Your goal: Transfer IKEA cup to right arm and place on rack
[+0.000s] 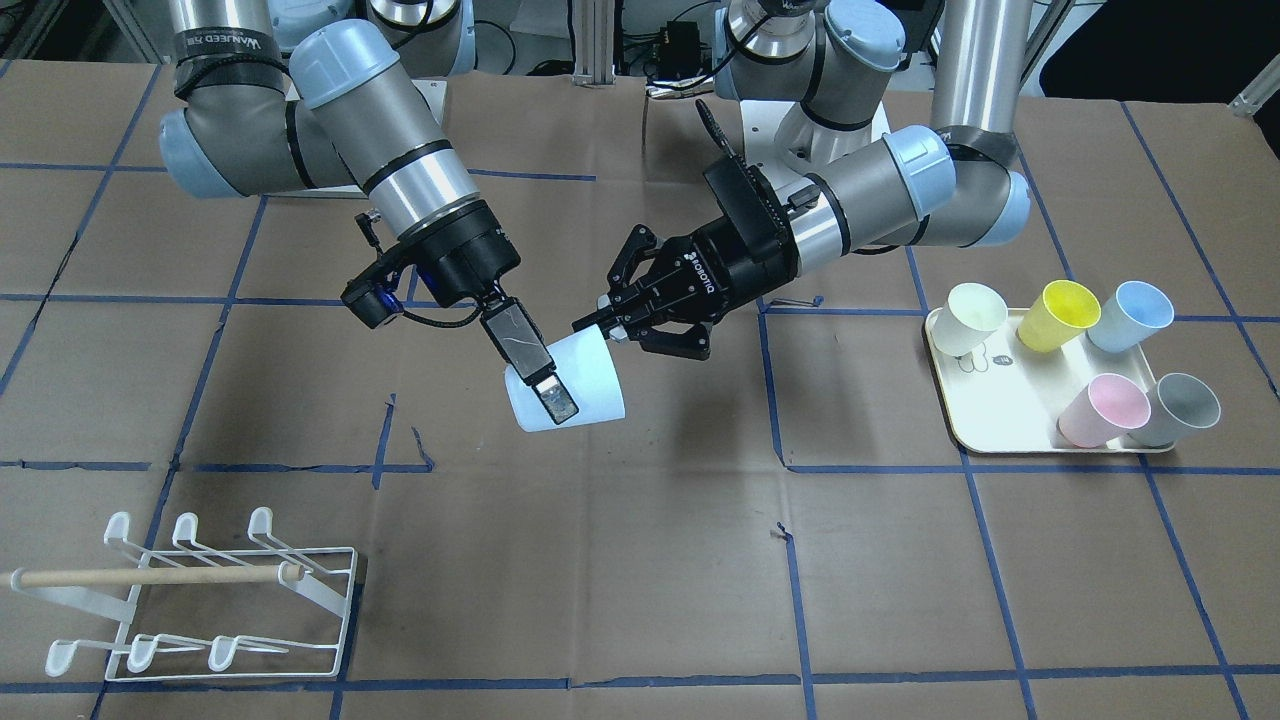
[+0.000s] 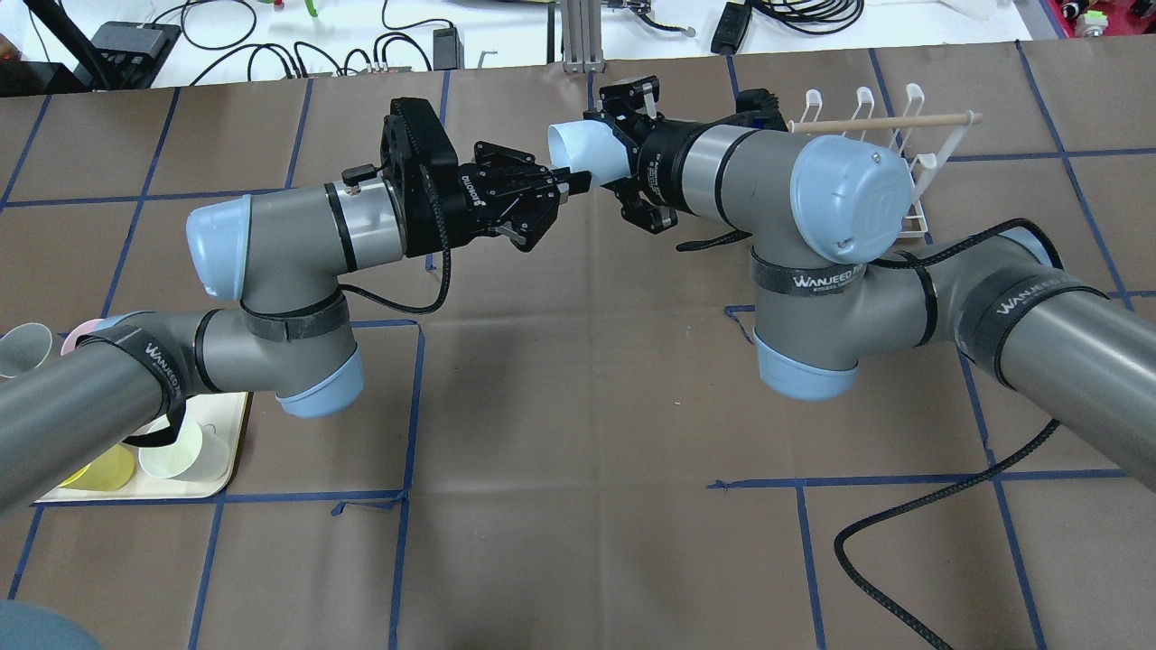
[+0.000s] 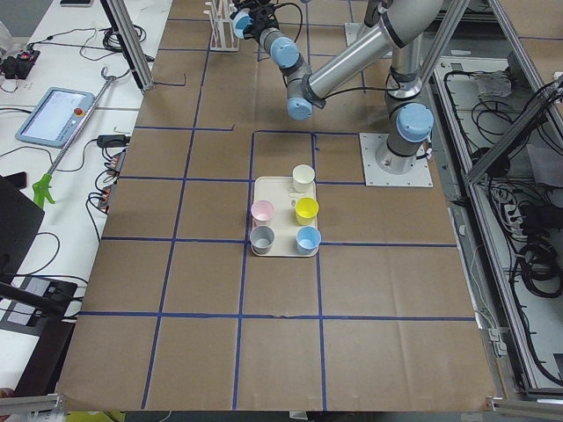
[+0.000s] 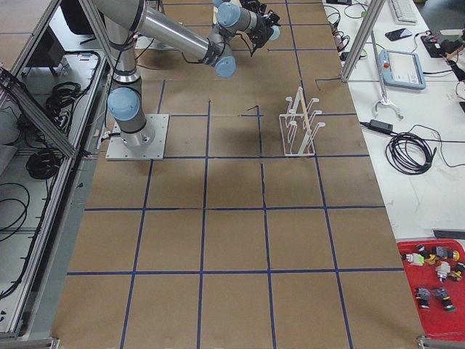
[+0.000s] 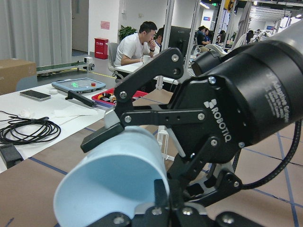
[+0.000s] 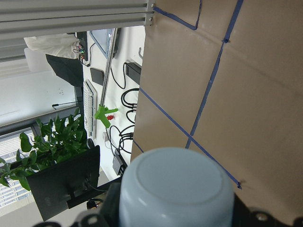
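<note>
Overhead exterior and exterior front-facing views both show the brown-papered table (image 2: 578,560), with the left arm (image 2: 289,235) and the right arm (image 2: 840,199) reaching in from opposite sides to meet above its middle. The white wire rack (image 1: 185,577) stands near the table's edge on the right arm's side, well apart from both arms' tips. A cream tray (image 1: 1010,420) sits on the left arm's side. The right pincer (image 1: 550,395) is clenched around the IKEA cup (image 1: 590,385): one finger lies along its upper side and its base is turned toward the pincer's palm, so the right wrist-mounted view meets that round base head-on. The left pincer (image 1: 592,325) has its fingertips drawn together on the rim, pinching the wall there. Gripped at both ends, the pale blue IKEA cup hangs in the air over the middle of the table. It lies on its side, its long axis running from one pincer to the other, its mouth pointing toward the left pincer. On the tray stand a cream cup (image 1: 975,315), a yellow cup (image 1: 1062,312), a blue cup (image 1: 1135,312), a pink cup (image 1: 1105,410) and a grey cup (image 1: 1180,408), all mouths up.
</note>
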Robot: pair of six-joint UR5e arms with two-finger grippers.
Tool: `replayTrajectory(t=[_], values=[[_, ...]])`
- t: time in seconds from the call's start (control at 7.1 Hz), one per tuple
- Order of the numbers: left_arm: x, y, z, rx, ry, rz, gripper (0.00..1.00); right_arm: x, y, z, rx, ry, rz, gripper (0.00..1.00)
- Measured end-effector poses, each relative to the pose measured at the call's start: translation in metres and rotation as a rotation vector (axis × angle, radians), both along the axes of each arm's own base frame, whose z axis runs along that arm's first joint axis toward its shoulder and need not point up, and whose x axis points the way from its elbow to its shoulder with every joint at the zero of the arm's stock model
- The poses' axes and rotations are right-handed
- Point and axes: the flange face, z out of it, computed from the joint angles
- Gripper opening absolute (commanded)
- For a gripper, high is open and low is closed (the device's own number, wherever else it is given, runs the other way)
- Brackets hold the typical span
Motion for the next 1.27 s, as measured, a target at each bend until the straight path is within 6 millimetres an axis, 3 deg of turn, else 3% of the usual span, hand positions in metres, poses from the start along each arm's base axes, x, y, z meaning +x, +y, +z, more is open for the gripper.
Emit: replayTrajectory(t=[0.14, 0.28, 0.7, 0.99, 1.27], values=[[0.0, 0.0, 0.001, -0.003, -0.001, 0.001, 0.45, 0.0, 0.0, 0.001, -0.002, 0.0, 0.001, 0.42], [0.001, 0.0, 0.002, -0.004, -0.001, 0.005, 0.47, 0.0, 0.0, 0.001, -0.002, 0.0, 0.001, 0.42], [0.008, 0.001, 0.006, 0.018, 0.032, 0.043, 0.74, 0.0, -0.001, 0.001, -0.004, -0.001, 0.002, 0.39], [0.029, 0.007, 0.003, 0.045, 0.064, 0.095, 0.82, 0.0, -0.001, 0.002, -0.01, 0.0, 0.003, 0.25], [0.065, 0.022, 0.004, 0.037, 0.082, 0.162, 0.82, -0.005, -0.006, 0.003, -0.036, 0.024, 0.011, 0.24]])
